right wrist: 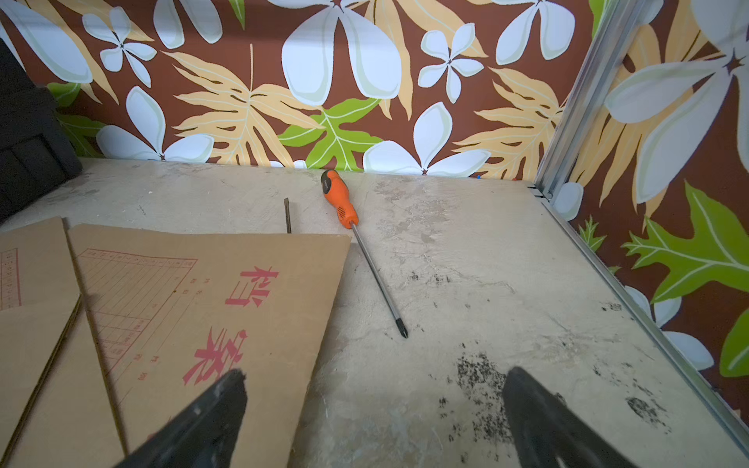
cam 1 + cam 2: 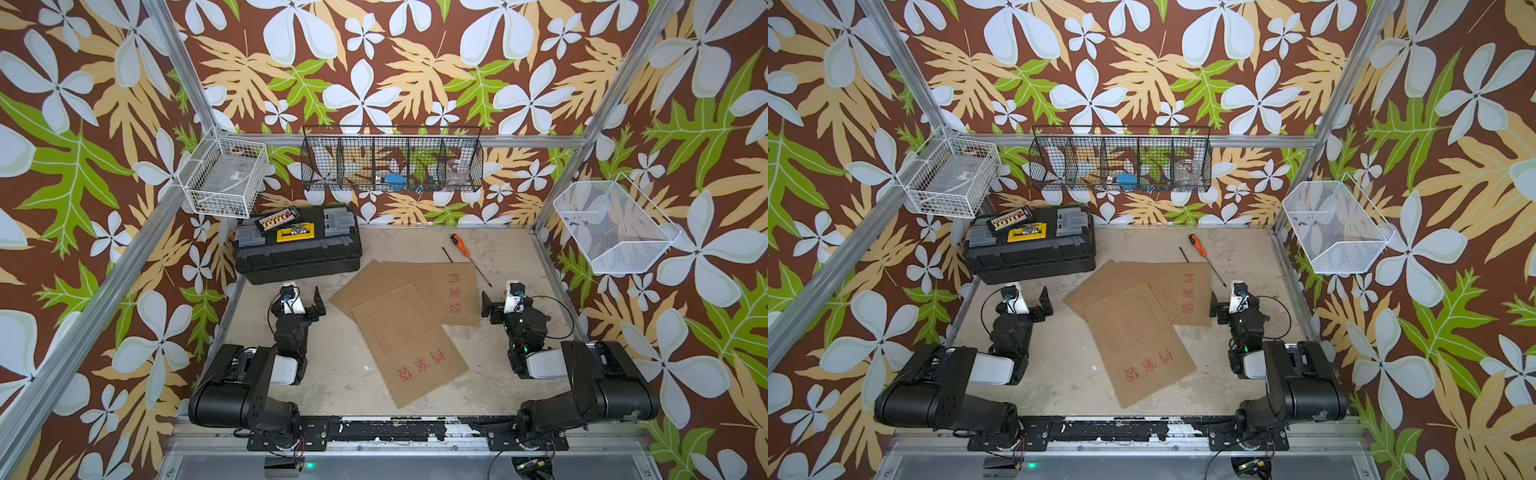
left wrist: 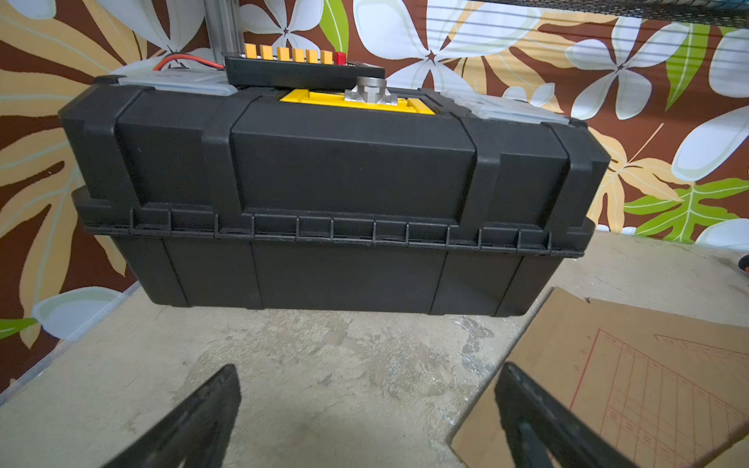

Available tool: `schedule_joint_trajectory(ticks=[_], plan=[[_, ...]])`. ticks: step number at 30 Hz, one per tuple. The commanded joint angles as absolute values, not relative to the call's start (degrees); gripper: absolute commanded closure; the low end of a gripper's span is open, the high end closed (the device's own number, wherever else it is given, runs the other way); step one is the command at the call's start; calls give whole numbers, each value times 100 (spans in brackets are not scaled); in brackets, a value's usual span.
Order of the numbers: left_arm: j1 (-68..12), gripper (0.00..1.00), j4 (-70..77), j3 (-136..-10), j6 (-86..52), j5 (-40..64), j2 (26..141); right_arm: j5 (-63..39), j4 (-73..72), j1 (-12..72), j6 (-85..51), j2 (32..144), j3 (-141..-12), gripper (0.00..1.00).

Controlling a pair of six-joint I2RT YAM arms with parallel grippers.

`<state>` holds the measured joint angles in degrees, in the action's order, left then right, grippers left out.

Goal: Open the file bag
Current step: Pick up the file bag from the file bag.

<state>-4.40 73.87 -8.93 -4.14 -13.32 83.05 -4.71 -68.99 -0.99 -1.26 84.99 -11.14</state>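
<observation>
File bags (image 2: pixel 374 286): several brown paper bags are fanned and overlapped at the middle of the table (image 2: pixel 332 382), printed faces up. No flap or clasp is shown.
Top bag (image 2: pixel 409 345): its long axis is run from the far side towards the near edge, slanted right, with red characters at the near end.
Placement: the pile is set between both arms.
Left jaws: spread fully wide, nothing held; a bag corner is seen just beside them.
Right jaws: spread fully wide, nothing held; the rear bag (image 1: pixel 210 291) is overlapped at its edge, but not touched.
Nearer arm: judged roughly equal.
Nearby: toolbox (image 2: pixel 297 249), screwdriver (image 2: pixel 461 246).
</observation>
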Motion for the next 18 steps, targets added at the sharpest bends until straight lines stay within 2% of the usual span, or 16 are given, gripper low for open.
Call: schedule_joint_trajectory(ticks=[1, 18], plan=[[-431, 0, 7389, -875, -378, -1277, 8297, -503, -7084, -92, -160, 8499, -1124, 0], [-597, 0, 7636, -667, -245, -1512, 8088, -673, -7126, -97, -86, 8432, -1099, 0]])
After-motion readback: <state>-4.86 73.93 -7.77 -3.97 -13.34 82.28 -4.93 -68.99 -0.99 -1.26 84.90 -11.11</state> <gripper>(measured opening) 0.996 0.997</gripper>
